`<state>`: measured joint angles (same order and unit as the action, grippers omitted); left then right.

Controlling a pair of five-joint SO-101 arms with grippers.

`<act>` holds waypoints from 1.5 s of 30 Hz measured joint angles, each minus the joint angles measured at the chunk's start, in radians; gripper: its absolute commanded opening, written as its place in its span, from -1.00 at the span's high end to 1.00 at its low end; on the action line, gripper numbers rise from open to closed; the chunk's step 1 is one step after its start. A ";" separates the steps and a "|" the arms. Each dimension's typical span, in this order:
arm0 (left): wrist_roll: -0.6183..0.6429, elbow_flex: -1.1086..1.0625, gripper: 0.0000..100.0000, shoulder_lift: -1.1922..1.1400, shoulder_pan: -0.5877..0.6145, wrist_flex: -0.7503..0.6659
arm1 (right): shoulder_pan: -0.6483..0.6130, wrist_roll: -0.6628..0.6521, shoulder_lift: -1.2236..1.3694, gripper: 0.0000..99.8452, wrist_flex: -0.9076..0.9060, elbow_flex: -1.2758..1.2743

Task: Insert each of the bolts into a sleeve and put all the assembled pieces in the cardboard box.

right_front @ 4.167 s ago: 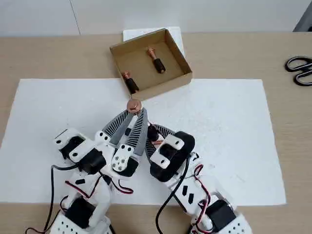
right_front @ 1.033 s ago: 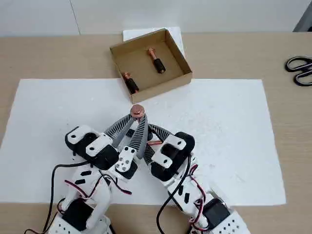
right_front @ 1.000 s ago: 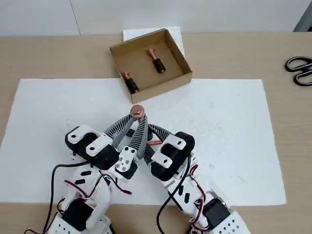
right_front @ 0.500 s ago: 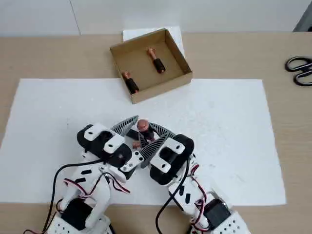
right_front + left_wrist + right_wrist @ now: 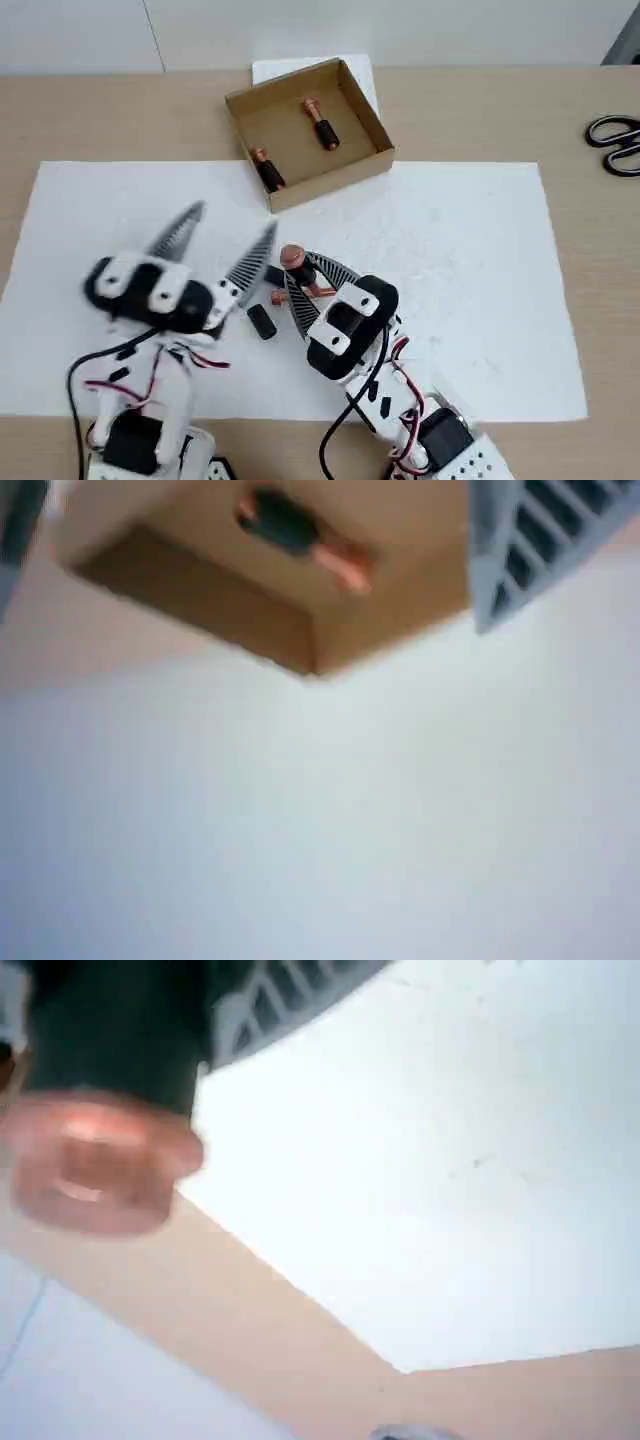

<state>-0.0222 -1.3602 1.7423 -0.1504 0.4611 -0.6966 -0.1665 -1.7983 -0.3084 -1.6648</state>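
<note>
The left gripper (image 5: 236,220) hangs over the white sheet (image 5: 470,270) with its fingers (image 5: 182,232) spread wide apart and nothing between them. Its wrist view shows one ribbed finger (image 5: 530,550) in front of the cardboard box (image 5: 390,620). Just beside it, the right gripper (image 5: 303,276) has its fingers clamped on a black sleeve (image 5: 110,1030) with a copper-headed bolt (image 5: 293,257) in it, head uppermost. In the right wrist view the blurred copper head sits right at the sleeve's end. A loose sleeve (image 5: 261,322) lies flat on the sheet between the two arms, near the right gripper's fingers. The box stands on the counter (image 5: 110,120) at the sheet's far edge. It holds two assembled pieces (image 5: 320,122) lying apart, the second piece (image 5: 267,170) close to the near wall. Scissors (image 5: 615,145) lie at the counter's right edge, well apart from everything else
</note>
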 measured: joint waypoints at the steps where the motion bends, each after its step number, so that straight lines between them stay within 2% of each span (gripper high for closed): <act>1: 0.014 0.037 0.48 0.000 0.015 0.000 | 0.011 0.000 0.000 0.99 0.000 0.000; 3: 0.074 0.117 0.58 0.002 0.048 0.006 | 0.031 0.000 0.000 0.99 0.000 0.000; 5: 0.143 0.178 0.71 0.011 0.094 0.072 | 0.055 0.000 0.000 0.99 0.000 0.000; 9: 0.193 0.161 0.97 0.011 0.190 0.296 | 0.121 0.000 0.000 0.99 0.000 0.002; 12: 0.193 0.137 0.99 0.002 0.198 0.376 | 0.189 0.000 0.000 0.99 0.000 0.043; 16: 0.195 0.132 0.99 0.009 0.160 0.376 | 0.275 0.000 0.002 0.99 0.066 0.098; 22: 0.198 0.130 0.99 0.009 0.092 0.376 | 0.315 -0.026 0.121 0.99 0.149 0.201; 30: 0.198 0.130 0.99 0.009 0.086 0.376 | 0.400 -0.029 0.666 0.99 0.236 0.545; 40: 0.198 0.127 0.99 0.009 0.086 0.376 | 0.399 -0.029 1.533 0.99 0.238 1.008; 45: 0.198 0.127 0.99 0.009 0.086 0.376 | 0.399 -0.032 1.852 0.99 0.238 1.298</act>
<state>0.1757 -1.2329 1.7515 -0.0644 0.8370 -0.2977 -0.1987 0.0537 -0.0706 -0.3667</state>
